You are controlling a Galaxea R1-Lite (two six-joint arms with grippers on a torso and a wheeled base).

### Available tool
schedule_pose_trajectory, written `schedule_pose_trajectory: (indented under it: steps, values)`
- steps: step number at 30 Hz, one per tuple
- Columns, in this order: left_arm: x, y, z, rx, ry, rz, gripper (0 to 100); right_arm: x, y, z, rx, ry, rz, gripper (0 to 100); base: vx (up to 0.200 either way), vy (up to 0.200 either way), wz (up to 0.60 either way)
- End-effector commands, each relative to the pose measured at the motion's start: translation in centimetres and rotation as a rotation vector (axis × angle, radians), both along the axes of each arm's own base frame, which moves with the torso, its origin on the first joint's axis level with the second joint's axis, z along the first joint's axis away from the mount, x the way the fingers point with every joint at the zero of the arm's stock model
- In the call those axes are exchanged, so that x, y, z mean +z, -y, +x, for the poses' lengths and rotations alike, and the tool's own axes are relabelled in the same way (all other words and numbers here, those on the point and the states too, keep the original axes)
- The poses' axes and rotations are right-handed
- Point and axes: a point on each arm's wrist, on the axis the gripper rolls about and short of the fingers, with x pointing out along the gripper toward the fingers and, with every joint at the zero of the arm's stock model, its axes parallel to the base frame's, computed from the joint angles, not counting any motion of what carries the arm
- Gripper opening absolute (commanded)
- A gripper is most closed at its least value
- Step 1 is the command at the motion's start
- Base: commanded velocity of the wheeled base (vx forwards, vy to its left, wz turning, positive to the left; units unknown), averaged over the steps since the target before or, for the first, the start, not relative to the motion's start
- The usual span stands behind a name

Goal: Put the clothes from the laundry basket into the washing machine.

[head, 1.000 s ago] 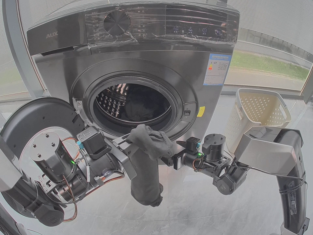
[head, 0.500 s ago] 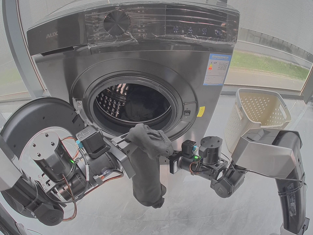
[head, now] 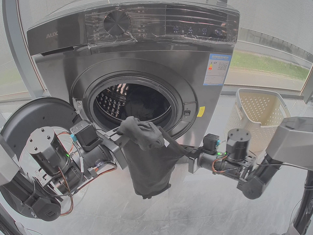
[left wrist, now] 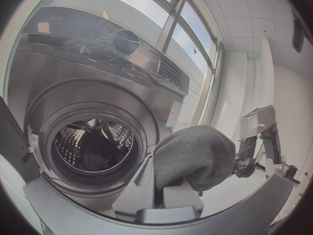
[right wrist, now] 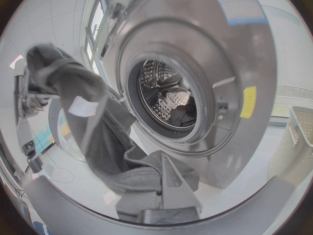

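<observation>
The round mouth point(head: 132, 101) of the washing machine point(head: 140, 61) is standing open, with its door point(head: 34, 118) lying folded back at the machine's left. A dark garment point(head: 148, 162), hanging between the left gripper point(head: 118, 137) and right gripper point(head: 191, 154), is crossing in front of the machine's lower rim, partly blocking entry

Blk arms point(head: 49, 160), orange cables point(head: 107, 173), green LEDs point(head: 67, 155), grey claws point(head: 118, 135) point(head: 190, 154)

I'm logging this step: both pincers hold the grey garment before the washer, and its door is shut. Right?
No. The door is open, swung to the left, as the head view shows. The left pincer and right pincer do hold the garment before the washer.
</observation>
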Motion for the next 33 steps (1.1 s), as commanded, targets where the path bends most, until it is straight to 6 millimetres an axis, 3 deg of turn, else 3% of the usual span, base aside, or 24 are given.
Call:
schedule_pose_trajectory:
  steps: [1,5,11,17,33]
  values:
    - [1.2,-2.9,0.4,0.102,0.022,-0.045,0,5.9,4.4,-6.4,-0.012,0.078,0.047,0,0.0,0.0,0.0]
    - [1.7,-3.2,-0.2,0.099,0.027,-0.064,0,7.5,5.2,-7.8,-0.038,0.115,0.085,0,0.0,0.0,0.0]
    - [1.1,-3.3,-0.2,0.103,0.006,-0.049,0,9.1,5.8,-8.1,-0.062,0.129,0.164,0,0.0,0.0,0.0]
    - [1.6,-3.5,-0.1,0.113,0.026,-0.058,0,10.5,5.4,-7.4,-0.094,0.169,0.201,0,0.0,0.0,0.0]
    - [2.1,-5.9,0.8,0.224,0.069,-0.04,0,11.5,3.4,-6.1,-0.2,0.213,0.249,0,0.0,0.0,0.0]
